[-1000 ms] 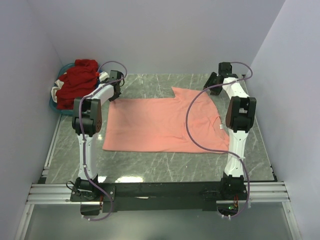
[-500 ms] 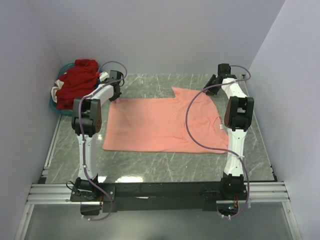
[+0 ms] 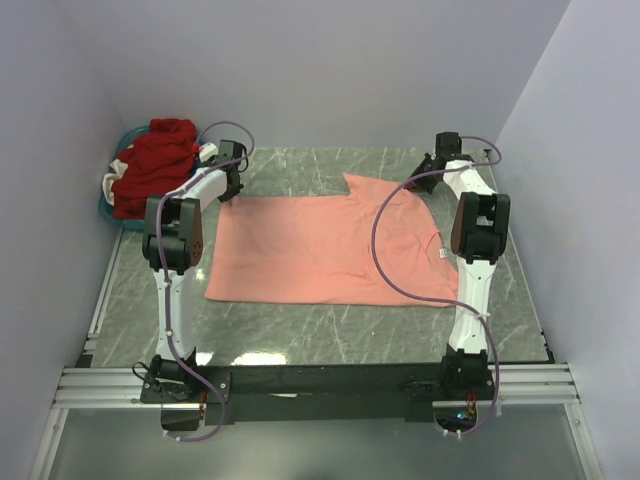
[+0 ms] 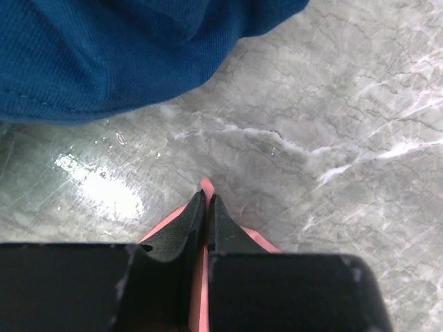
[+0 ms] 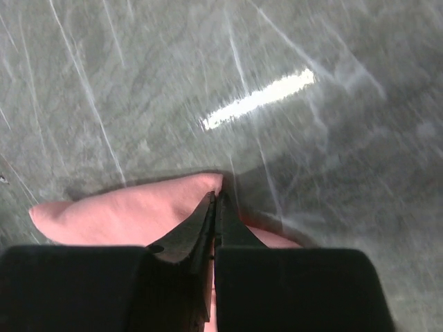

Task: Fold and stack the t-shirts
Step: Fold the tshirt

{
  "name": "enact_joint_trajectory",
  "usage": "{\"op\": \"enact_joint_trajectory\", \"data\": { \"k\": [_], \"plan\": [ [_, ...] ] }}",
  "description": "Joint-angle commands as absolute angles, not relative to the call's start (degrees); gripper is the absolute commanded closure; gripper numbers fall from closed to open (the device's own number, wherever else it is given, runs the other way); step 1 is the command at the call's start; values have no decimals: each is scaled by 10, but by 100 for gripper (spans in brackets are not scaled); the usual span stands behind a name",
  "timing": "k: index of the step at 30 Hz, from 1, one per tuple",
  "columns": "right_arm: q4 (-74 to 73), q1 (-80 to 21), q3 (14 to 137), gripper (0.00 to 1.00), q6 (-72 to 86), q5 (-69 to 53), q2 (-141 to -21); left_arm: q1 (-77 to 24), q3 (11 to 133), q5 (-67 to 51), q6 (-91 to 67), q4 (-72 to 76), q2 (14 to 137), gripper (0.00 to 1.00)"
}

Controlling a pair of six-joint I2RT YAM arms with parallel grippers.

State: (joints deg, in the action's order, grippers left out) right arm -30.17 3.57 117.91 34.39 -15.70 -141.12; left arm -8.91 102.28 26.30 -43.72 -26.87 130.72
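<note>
A salmon-pink t-shirt lies spread flat across the middle of the marble table. At its far left corner my left gripper is shut on the fabric; the left wrist view shows a pink tip poking out beyond the pinched gripper. My right gripper sits at the far right sleeve, shut on the pink cloth, which bunches beside the closed gripper. A heap of red t-shirts fills the basket at the far left.
A blue basket stands at the table's far left corner against the wall. Blue fabric hangs into the top of the left wrist view. Purple cables loop from both arms. Walls close in the table on three sides.
My right gripper has closed on the pink shirt's far right sleeve and shifted slightly. The left arm and the shirt have stayed where they were.
</note>
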Motion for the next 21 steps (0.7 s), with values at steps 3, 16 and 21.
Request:
{"op": "enact_joint_trajectory", "data": {
  "k": [3,16,21],
  "plan": [
    [-253,45,1129,100,332,-144,-1316,-87,1023,253,-421,-260,1258,99],
    [-202,52,1033,100,309,-111,-1212,-79,1027,241,-413,-267,1241,97],
    [-190,56,1000,100,308,-110,-1177,-78,1028,236,-410,-273,1237,96]
  ]
}}
